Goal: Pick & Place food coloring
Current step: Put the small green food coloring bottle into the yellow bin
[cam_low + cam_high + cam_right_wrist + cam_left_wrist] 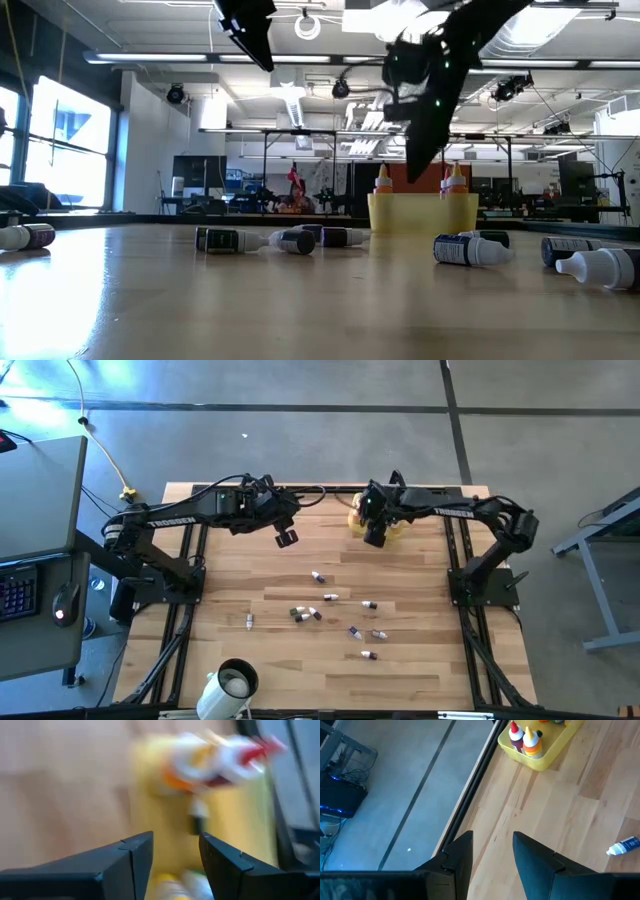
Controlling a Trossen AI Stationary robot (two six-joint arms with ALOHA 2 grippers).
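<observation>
Food coloring bottles [325, 598] mostly lie scattered across the middle of the surface [420, 670], with a few already standing in the yellow tray [392, 532] at the far edge. My right gripper [175, 851] hangs over that tray, fingers spread and empty, so I judge a drop is just done. Next I need another bottle from the scatter; my left gripper [492, 851] waits raised nearby, fingers apart and empty.

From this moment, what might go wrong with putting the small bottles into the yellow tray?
1. The right end effector is open above the yellow tray, close to the upright bottles inside; it may knock them over as it lifts away.
2. Many bottles lie on their sides, some close together, so a grasp may push one away or catch two.
</observation>
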